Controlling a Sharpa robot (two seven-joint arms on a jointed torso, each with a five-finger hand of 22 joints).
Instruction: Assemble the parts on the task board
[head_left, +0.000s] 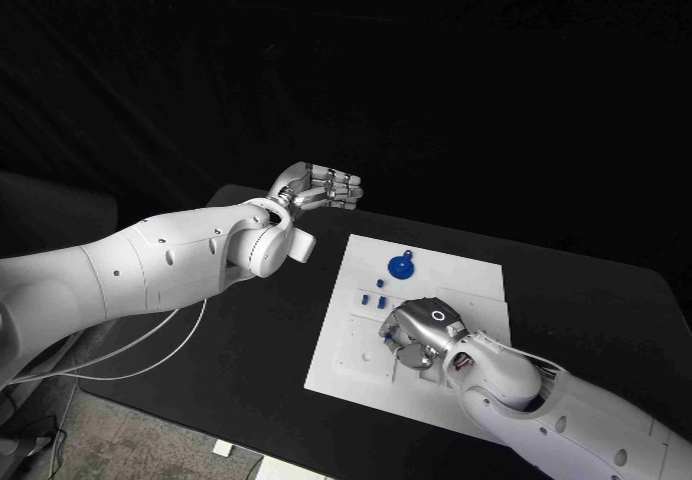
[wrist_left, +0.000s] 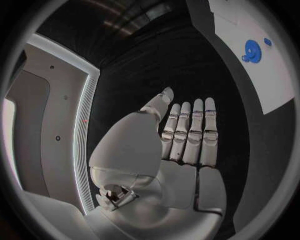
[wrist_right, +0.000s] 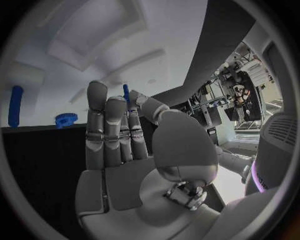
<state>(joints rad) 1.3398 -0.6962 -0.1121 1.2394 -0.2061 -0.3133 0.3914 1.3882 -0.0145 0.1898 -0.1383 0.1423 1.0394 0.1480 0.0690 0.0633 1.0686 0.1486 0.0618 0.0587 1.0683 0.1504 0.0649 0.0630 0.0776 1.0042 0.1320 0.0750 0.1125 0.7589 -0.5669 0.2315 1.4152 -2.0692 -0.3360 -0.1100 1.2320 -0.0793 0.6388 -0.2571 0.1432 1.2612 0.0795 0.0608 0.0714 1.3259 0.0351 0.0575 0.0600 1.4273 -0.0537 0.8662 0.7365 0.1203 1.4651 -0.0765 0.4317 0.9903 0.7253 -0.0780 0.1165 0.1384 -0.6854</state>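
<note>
The white task board (head_left: 462, 275) lies in the middle of the black table. On its far part sits a round blue part (head_left: 401, 265), also seen as a round blue part (wrist_left: 251, 51) on the board (wrist_left: 275, 85), with small blue pieces (head_left: 378, 292) just nearer. My right hand (head_left: 418, 335) is low over the board's near half; a thin blue peg (wrist_right: 126, 92) stands between its thumb and a fingertip, apparently pinched. My left hand (head_left: 317, 187) hangs above the table beyond the board's far left corner, fingers straight and side by side (wrist_left: 190, 132), holding nothing.
From the right wrist, a blue peg (wrist_right: 15, 106) stands upright and a blue toothed wheel (wrist_right: 65, 119) lies near it on the board (wrist_right: 56, 75). The black table (head_left: 274, 330) runs left of the board to its near edge (head_left: 216, 425).
</note>
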